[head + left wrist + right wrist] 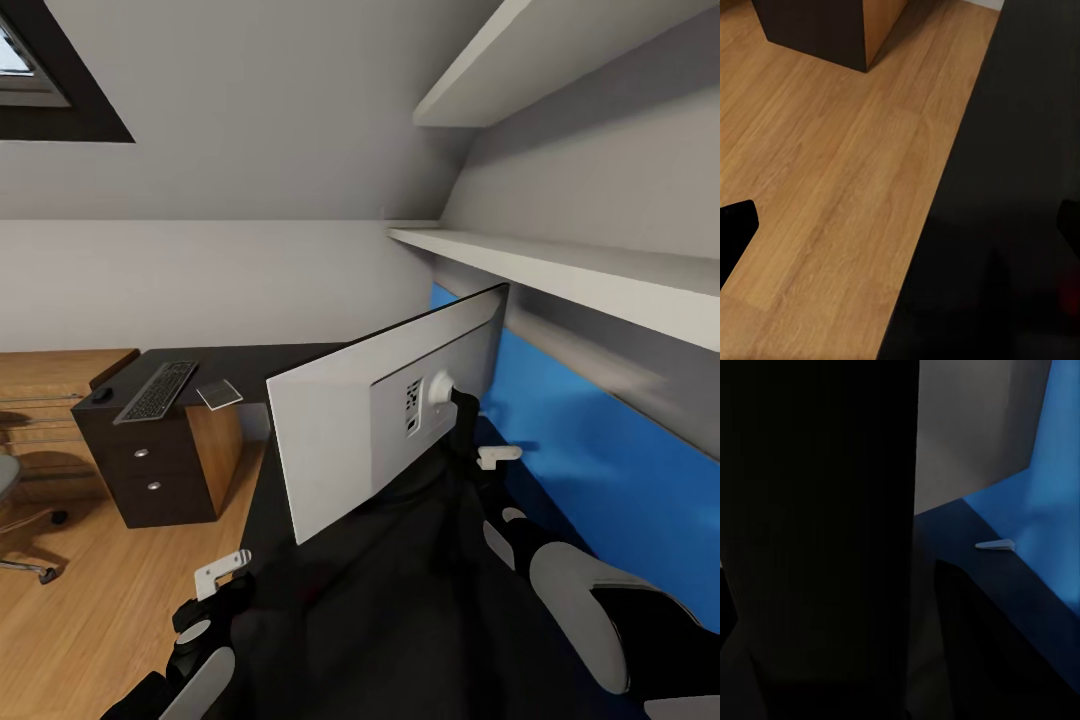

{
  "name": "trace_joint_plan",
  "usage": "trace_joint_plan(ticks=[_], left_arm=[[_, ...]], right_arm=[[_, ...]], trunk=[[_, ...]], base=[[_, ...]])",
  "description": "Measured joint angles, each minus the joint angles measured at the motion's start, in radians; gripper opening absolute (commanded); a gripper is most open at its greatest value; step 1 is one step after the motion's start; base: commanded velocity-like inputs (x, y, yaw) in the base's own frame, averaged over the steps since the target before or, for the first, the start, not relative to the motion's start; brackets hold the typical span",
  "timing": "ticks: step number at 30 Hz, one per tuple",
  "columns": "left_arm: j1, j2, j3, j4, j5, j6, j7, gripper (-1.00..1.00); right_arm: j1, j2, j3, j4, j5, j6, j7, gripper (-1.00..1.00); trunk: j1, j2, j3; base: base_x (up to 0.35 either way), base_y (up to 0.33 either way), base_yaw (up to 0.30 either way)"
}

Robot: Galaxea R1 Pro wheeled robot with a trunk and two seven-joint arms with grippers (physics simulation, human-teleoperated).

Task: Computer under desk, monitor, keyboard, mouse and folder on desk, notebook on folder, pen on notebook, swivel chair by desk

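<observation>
The glossy black L-shaped desk (300, 362) is running along the white wall and turning toward me under a bright blue rear panel (600, 450) at about three o'clock. Two long white shelves (560, 262) are hanging above that panel beneath the sloping ceiling. The large thin widescreen monitor (340, 420) is standing on the desk with its pale grey back facing me, tilted, its slim black stand (462, 405) attached behind.

At about ten o'clock, on the far wing of the desk, the slim dark grey keyboard (158, 390) is lying over the dark drawer unit with round knobs (150, 468). The small black oval mouse (101, 395) is sitting just beside the keyboard's left end, and the small flat grey notebook (219, 393) is lying near its right end. The warm wooden plank floor (90, 590) is spreading below, and the chrome base of the grey swivel chair (25, 560) is showing at nine o'clock.

The right gripper (497, 456) is hovering right behind the monitor near its stand; I cannot tell how wide its fingers are standing. The left gripper (222, 573) is hanging at the desk's near edge over the floor, and its spread is equally unclear.
</observation>
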Motion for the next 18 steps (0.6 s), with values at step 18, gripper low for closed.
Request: trace_joint_plan(ticks=[18], left_arm=[[0.000, 0.000, 0.000, 0.000, 0.000, 0.000, 0.001, 1.00]], right_arm=[[0.000, -0.001, 0.000, 0.000, -0.002, 0.000, 0.003, -1.00]], trunk=[[0.000, 0.000, 0.000]], base=[[0.000, 0.000, 0.000]])
